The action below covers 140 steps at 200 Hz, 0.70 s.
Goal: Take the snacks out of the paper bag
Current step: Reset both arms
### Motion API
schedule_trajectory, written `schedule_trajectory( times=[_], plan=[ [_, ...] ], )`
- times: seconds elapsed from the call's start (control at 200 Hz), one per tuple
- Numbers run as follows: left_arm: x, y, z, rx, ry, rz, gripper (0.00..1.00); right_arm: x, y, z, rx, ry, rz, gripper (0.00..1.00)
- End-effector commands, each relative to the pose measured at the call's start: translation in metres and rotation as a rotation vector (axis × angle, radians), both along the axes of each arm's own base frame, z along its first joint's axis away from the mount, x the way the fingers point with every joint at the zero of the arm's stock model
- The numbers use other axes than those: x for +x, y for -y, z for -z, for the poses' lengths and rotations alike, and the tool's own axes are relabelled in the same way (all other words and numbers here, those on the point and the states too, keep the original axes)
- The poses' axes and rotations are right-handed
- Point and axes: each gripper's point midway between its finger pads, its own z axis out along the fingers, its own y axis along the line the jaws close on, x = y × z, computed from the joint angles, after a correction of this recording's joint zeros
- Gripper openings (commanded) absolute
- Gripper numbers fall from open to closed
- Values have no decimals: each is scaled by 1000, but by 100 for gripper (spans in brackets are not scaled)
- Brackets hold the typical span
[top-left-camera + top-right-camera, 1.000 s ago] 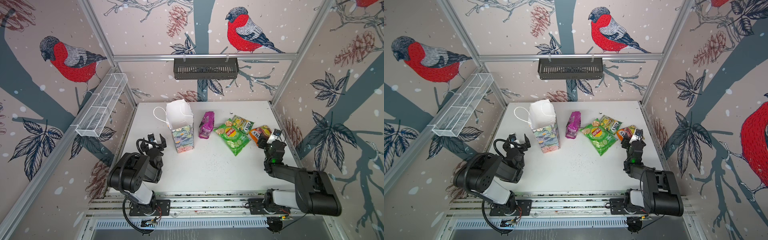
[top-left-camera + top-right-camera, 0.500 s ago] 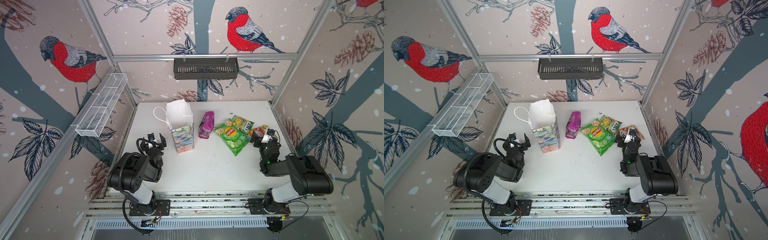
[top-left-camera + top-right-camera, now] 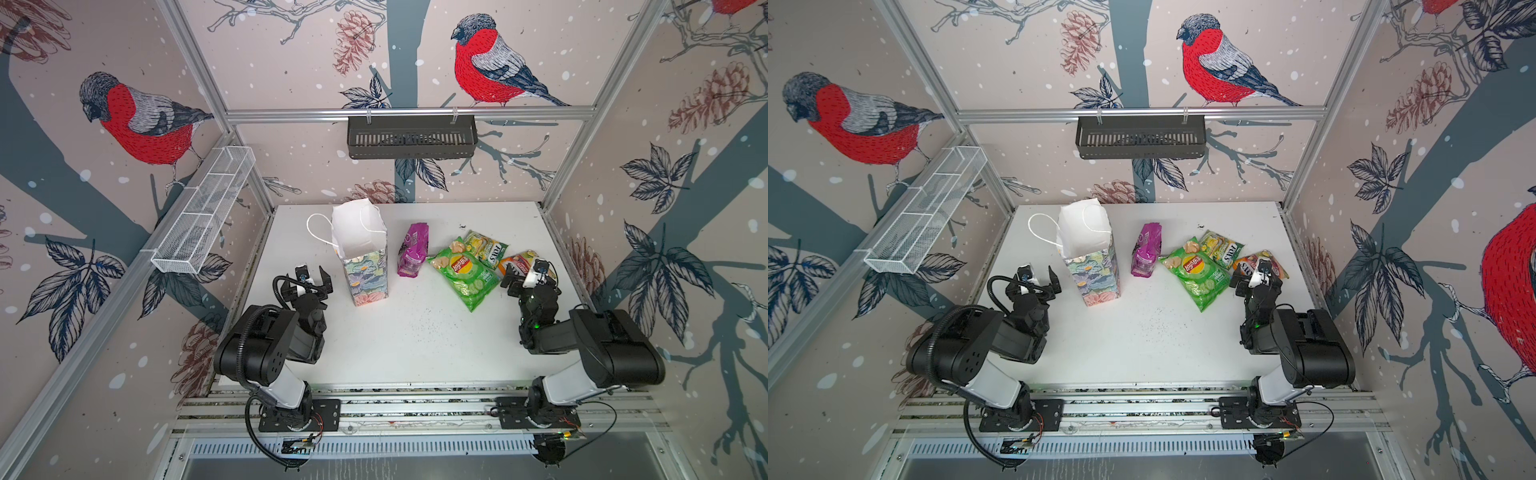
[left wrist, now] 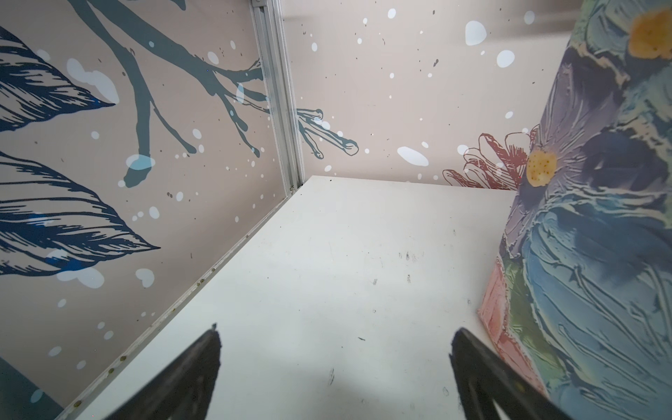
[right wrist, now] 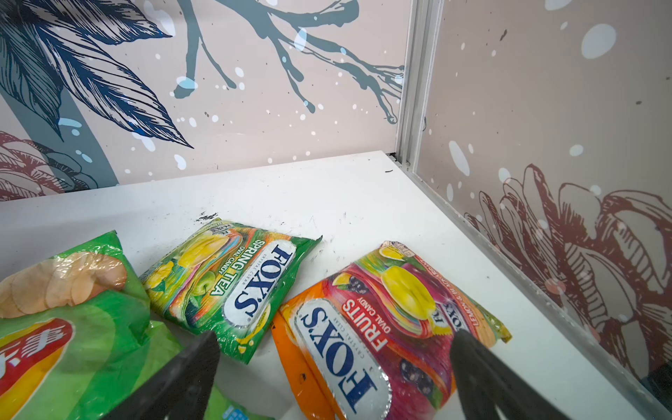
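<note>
Foil count on the bench (image 3: 415, 340) is four: purple packet (image 3: 411, 249) just right of the paper bag (image 3: 365, 266), then chips (image 3: 463, 276), yellow-green packet (image 3: 486, 249) and orange packet (image 3: 515, 262) bunched further right, edges touching or nearly. Right gripper (image 3: 530, 280) sits low over the orange packet's near end, jaws spread full and holding nothing; wrist view shows the packet flat on the bench between them. Left gripper (image 3: 306, 286) is equally wide and empty, just left of the paper bag's base, not touching it. Paper bag stands upright, long axis vertical, mouth up. What shows of the inside is plain white, but the bottom is hidden, so can't confirm it's empty. Looks done or close to it. If a check is wanted, the left arm is nearer and entry has to be straight down through the narrow mouth. The handle loop (image 3: 316, 232) flopped out on that side could snag; nothing else blocks.
</note>
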Motion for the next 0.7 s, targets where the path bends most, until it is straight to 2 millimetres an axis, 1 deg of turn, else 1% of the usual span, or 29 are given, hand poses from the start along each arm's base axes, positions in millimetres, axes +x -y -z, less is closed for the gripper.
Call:
schedule_trajectory(
  times=[0.0,0.695],
  plan=[
    [1,-1,-8,-3,30,0,98,0,2,-8,-14,30,11,100],
    [5,0,-6,-6,15,10,98,0,2,-8,-14,32,11,100]
  ],
)
